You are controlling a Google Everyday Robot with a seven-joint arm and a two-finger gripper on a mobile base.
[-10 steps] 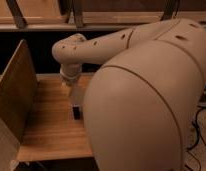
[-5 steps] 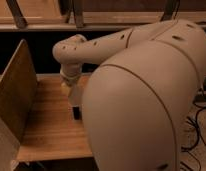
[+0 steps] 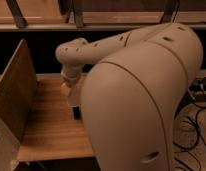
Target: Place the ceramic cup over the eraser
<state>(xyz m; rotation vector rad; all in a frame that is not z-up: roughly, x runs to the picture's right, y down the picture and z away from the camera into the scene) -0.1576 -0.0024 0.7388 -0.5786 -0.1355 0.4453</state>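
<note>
One hand, closed, centre-left above worktop; what it holds unclear. Best: centre ceramic cup over eraser, lower vertically, slowly.

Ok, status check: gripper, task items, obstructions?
Gripper shut, well above the wooden table. Cup and eraser not visible. Robot's own arm blocks much of the view.

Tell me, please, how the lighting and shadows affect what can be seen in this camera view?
Camera view: dim, warm light; the wooden table is the brightest area, the space behind it falls into deep shadow; the robot's arm blocks the right half; the gripper hangs as a pale shape over the table, beside the arm.
</note>
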